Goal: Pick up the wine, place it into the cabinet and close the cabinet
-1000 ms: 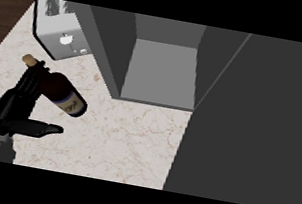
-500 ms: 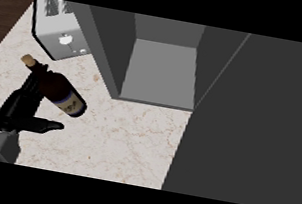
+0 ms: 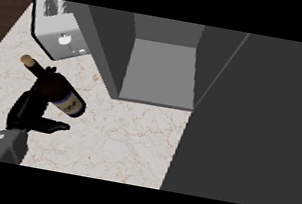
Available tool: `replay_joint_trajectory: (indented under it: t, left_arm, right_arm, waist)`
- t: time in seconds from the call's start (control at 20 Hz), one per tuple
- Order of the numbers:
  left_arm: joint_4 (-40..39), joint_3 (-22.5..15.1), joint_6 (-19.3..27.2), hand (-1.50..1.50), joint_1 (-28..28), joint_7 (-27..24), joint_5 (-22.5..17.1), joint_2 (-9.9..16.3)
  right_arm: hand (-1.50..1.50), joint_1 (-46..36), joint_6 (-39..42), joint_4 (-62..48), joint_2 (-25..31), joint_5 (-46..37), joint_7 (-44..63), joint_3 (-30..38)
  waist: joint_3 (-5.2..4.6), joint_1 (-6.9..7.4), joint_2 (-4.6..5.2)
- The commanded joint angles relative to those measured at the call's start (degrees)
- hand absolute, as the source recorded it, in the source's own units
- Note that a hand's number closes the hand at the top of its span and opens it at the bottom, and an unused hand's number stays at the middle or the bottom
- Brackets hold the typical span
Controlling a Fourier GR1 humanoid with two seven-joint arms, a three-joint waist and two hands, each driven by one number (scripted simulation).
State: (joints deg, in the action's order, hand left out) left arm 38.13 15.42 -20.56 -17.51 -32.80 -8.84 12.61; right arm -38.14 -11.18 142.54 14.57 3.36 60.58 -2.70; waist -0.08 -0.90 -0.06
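Bottle point(image 3: 57, 91) tilted on the counter, one open left hand point(image 3: 30, 114) just beside it, one open cabinet point(image 3: 161, 70)

Dark glass wine bottle point(image 3: 57, 91) at frame left on pale marble counter point(image 3: 116, 143), black left hand point(image 3: 31, 112) just below it; grey toaster point(image 3: 59, 33) upper left; open grey cabinet point(image 3: 161, 70) centre-right.

Dark wine bottle point(image 3: 57, 91) with a cork-coloured top and a pale label, leaning tilted on the marbled counter, neck pointing up-left — grey cabinet point(image 3: 160, 75) standing open just to its right, interior showing bare grey.
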Motion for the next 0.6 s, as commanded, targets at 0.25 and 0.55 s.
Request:
replay_joint_trajectory:
  t: [0.25, 0.55]
  left_arm:
    - [-10.8, 1.9, -1.3, 1.50, -7.0, -4.6, -0.6, 0.0]
    - [-11.0, -2.5, -2.0, 1.50, -7.0, -8.9, 3.6, -2.3]
  right_arm:
    - [-1.50, 1.8, -1.9, 8.5, 0.3, 2.2, 7.6, -1.1]
    - [-1.50, 3.0, -1.6, 7.5, -0.3, 2.2, 4.7, -1.2]
  waist:
    - [-0.04, -0.43, 0.03]
    - [0.01, -0.06, -0.02]
